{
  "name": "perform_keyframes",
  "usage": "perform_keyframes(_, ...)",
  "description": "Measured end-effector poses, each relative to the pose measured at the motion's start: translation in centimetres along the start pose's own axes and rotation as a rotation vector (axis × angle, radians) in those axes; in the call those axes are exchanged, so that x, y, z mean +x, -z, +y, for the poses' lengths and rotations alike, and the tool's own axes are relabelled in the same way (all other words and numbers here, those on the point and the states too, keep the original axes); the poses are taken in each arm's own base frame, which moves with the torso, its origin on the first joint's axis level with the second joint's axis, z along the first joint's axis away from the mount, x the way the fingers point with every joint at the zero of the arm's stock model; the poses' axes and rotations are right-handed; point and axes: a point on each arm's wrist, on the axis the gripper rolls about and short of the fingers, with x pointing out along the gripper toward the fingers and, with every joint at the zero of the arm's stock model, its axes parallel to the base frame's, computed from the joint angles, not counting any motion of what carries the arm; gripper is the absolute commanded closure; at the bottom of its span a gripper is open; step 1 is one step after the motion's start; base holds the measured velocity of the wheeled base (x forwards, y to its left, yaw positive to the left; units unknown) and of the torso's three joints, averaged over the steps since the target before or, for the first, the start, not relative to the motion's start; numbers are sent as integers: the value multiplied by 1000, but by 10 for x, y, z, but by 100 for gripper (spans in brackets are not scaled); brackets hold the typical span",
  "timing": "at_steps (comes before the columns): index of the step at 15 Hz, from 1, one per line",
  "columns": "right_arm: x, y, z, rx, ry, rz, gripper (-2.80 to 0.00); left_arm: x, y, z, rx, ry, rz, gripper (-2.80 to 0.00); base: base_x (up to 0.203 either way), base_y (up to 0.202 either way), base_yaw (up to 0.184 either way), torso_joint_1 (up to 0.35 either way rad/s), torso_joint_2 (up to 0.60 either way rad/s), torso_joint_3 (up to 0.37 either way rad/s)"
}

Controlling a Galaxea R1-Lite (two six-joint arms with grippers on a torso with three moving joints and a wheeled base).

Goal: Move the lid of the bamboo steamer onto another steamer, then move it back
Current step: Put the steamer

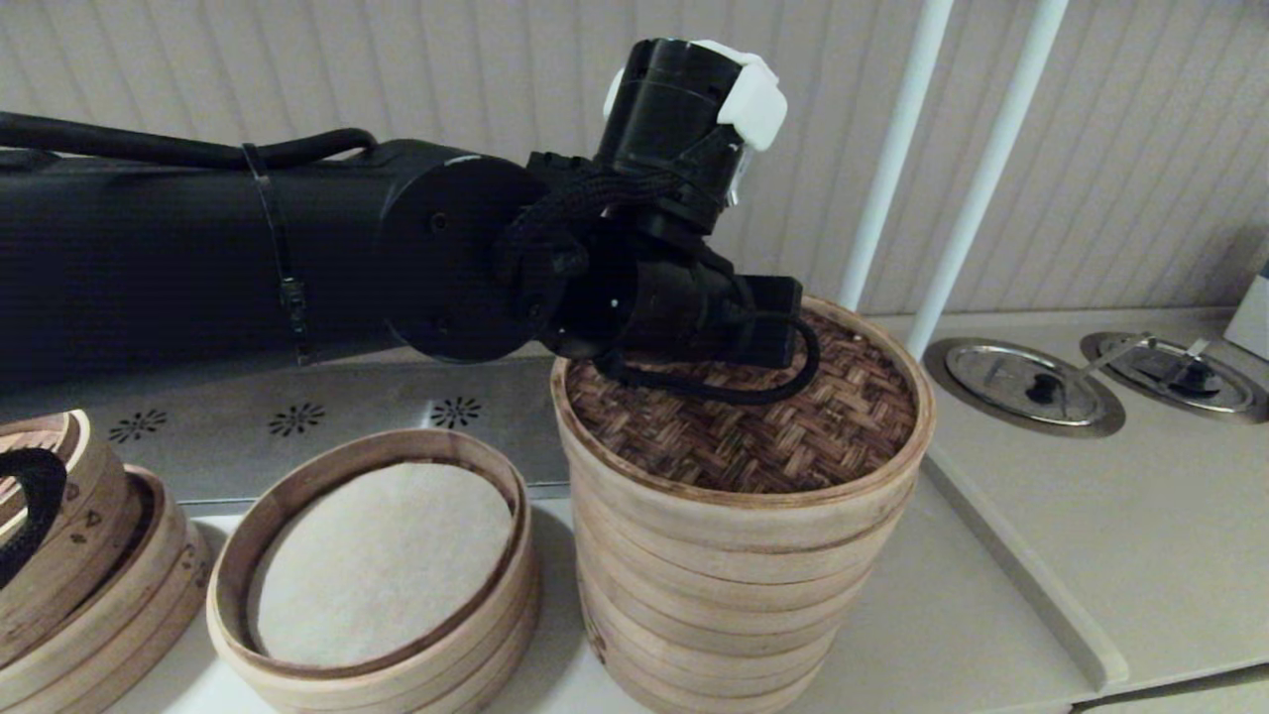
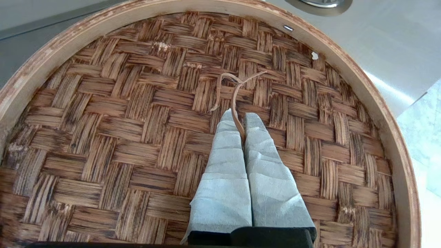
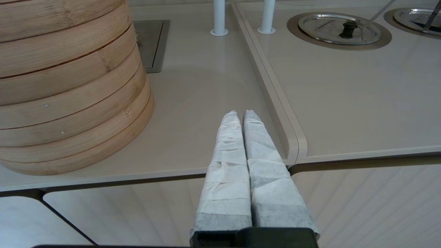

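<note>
The bamboo steamer lid (image 1: 773, 436), with its pale hoop rim and dark brown woven face, lies level on top of the tall stack of pale bamboo steamer rings (image 1: 714, 585). In the left wrist view the woven lid (image 2: 137, 137) fills the picture. My left gripper (image 2: 240, 117) is shut on the lid's thin bamboo loop handle (image 2: 236, 100) at the lid's centre. The left arm (image 1: 684, 297) reaches over the stack from the left. My right gripper (image 3: 240, 115) is shut and empty, low beside the stack (image 3: 65, 86) near the counter's front edge.
A low steamer with a white cloth liner (image 1: 377, 575) stands left of the stack. Tilted trays (image 1: 89, 555) lean at the far left. Two white poles (image 1: 892, 159) rise behind. Round metal covers (image 1: 1026, 385) sit in the raised right counter (image 1: 1021, 575).
</note>
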Motion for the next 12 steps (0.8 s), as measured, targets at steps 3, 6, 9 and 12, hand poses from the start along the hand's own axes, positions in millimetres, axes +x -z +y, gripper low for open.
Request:
perform_keyframes(3,0,0,0,0,0,0,0,2,2,-4,8,9,-4,0,0,0,0,0,0,0)
perform_keyframes(6,0,0,0,0,0,0,0,5,3,-9,20,21,-15,0,0,0,0,0,0,0)
perform_keyframes(9,0,0,0,0,0,0,0,9,4,-10,19,25,-27,0,0,0,0,0,0,0)
perform_keyframes(12,0,0,0,0,0,0,0,10,4,-10,19,21,-27,0,0,0,0,0,0,0)
